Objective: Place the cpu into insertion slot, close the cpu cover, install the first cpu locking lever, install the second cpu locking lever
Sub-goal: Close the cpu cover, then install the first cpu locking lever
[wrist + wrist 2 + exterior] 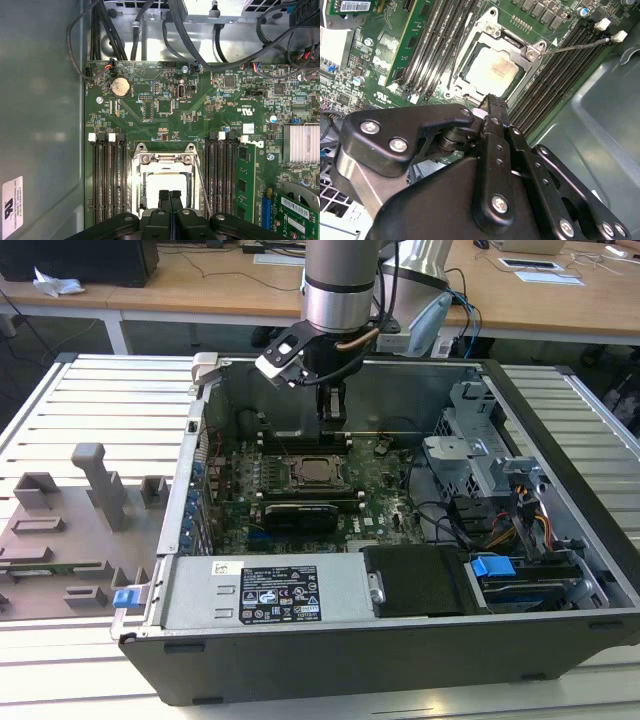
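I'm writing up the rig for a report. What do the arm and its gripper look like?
The arm is a silver-grey cylinder with a dark band near the wrist, where a copper-coloured cable loops and a white-and-black block is mounted. The gripper is matte black: jointed link plates fastened with silver screws, ending in two slim fingers.

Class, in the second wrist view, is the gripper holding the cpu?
No, the cpu lies flat, framed by the cpu cover, and is not within the gripper.
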`<action>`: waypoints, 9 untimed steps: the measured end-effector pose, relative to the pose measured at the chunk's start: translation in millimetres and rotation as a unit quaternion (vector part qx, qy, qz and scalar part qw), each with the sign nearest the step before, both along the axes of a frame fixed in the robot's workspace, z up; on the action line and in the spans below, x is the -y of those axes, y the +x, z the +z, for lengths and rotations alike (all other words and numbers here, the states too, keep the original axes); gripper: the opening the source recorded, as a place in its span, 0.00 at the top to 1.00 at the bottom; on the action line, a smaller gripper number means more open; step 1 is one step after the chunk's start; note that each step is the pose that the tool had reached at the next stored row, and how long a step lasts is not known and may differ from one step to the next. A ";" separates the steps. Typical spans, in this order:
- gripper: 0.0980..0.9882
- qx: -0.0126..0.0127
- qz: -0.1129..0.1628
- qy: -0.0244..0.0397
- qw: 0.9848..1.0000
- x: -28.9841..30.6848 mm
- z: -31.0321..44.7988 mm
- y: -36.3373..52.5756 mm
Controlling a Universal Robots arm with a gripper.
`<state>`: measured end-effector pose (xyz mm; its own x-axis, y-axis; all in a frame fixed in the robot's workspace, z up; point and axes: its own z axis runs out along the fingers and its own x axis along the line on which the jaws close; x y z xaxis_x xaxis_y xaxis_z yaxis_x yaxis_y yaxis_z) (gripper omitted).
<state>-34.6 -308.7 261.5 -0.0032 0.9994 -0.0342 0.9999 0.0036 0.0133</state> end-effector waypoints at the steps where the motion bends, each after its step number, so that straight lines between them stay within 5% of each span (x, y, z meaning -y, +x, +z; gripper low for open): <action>1: 0.99 0.000 0.000 0.000 1.000 0.0 0.0 0.0; 9: 0.99 0.000 0.004 0.000 1.000 0.0 0.2 0.0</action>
